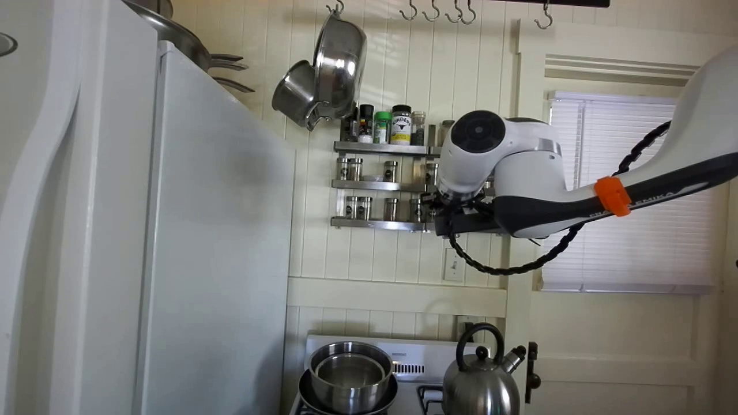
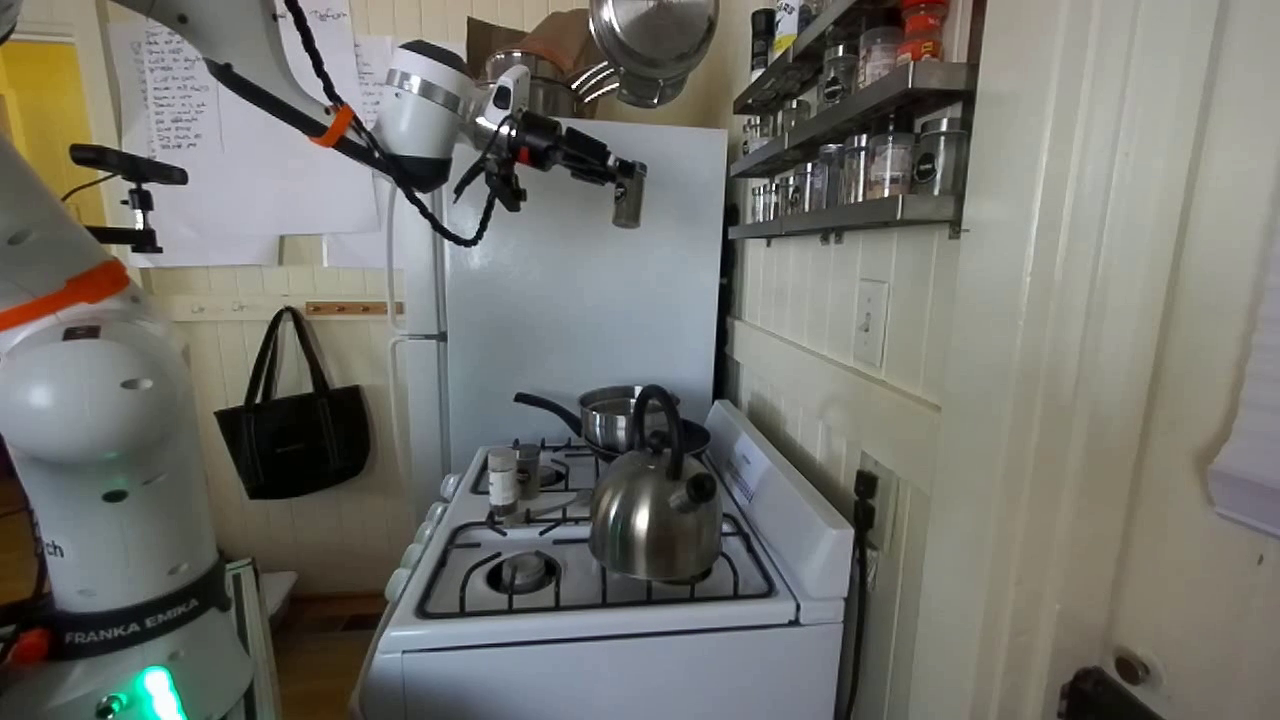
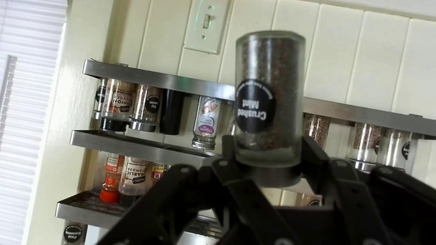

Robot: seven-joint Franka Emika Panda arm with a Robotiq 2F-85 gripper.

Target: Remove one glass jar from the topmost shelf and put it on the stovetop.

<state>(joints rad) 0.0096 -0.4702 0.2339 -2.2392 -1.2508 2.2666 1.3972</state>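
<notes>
A glass jar labelled Crushed Mint (image 3: 269, 92) is between my gripper's fingers (image 3: 268, 151). The wrist view stands upside down. The fingers press both sides of the jar near its lid end. In an exterior view the gripper (image 2: 618, 172) holds the jar (image 2: 628, 200) upright in the air, apart from the rack and high above the stovetop (image 2: 600, 618). The topmost shelf (image 1: 380, 148) carries several bottles and jars; it also shows in the wrist view (image 3: 88, 214). In an exterior view the arm hides the jar and part of the rack.
A kettle (image 2: 655, 515) and stacked pots (image 1: 349, 397) stand on the stovetop. Two small jars (image 2: 503, 480) stand near its front. Pans (image 1: 340, 63) hang beside the rack. The fridge (image 2: 585, 280) stands behind the stove. The lower tiers (image 1: 377, 223) hold several jars.
</notes>
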